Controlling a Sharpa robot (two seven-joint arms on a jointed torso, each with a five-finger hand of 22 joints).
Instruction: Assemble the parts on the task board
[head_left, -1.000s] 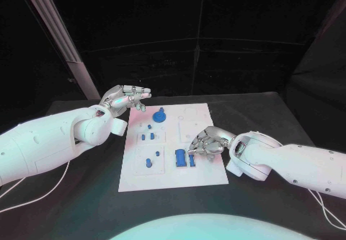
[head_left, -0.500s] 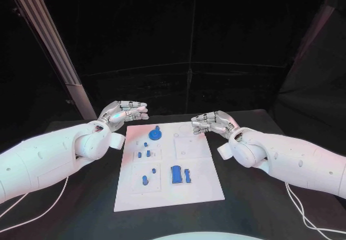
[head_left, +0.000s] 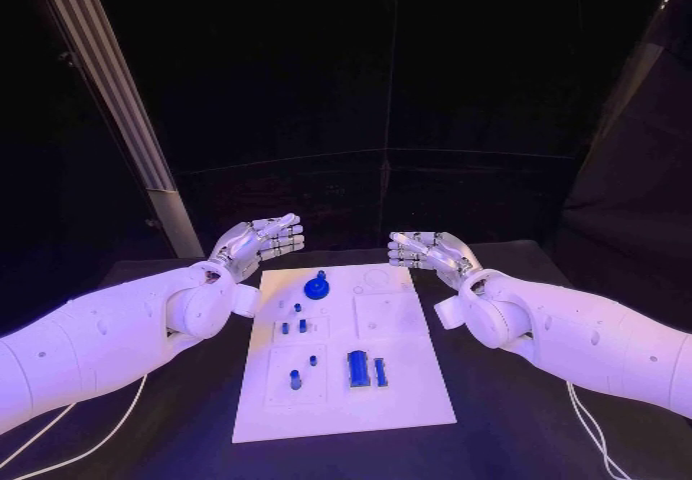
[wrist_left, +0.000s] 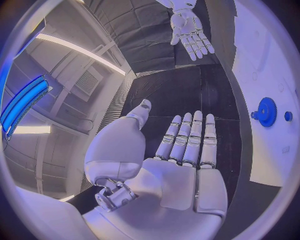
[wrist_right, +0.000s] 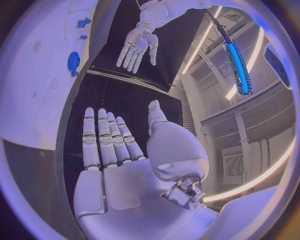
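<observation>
The white task board lies lengthwise in the middle of the black table. On it sit a round blue gear at the far end, small blue pegs in the middle, and a blue block with a slimmer piece beside it nearer me. My left hand hovers past the board's far left corner, fingers stretched out and holding nothing. My right hand hovers past the far right corner, fingers likewise spread and bare. The left wrist view shows my flat palm, the gear and my right hand.
Black table surrounds the board on both sides. A pale metal post rises behind the table's far left corner. Dark curtains close off the back.
My right hand lifted off the board near the blue block and drew back to the far right corner, fingers uncurling. My left hand opened its fingers. The camera tilted upward.
</observation>
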